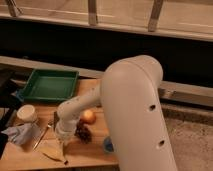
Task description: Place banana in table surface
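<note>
The robot's white arm (135,105) fills the right half of the view. Its bulky upper housing stands tall in the foreground, and a slimmer forearm slopes down and to the left over the table surface (92,151), a top of light tan planks. At the end of that forearm the wrist bends downward, so the gripper (62,139) points at the wood near the table's front left. The wrist hides its working end, so I cannot tell whether it is open or closed, or whether it has hold of anything. The banana (52,154), pale yellow with a dark stem tip, lies flat on the planks just below and beside the gripper; contact between them cannot be made out. A dark bunch of grapes (83,132) sits just right of the wrist, with a round orange fruit (89,116) behind it. A green tray (50,86) rests at the far left, a white cup (26,113) in front of it, then a crumpled cloth (19,134) and a fork (43,135).
</note>
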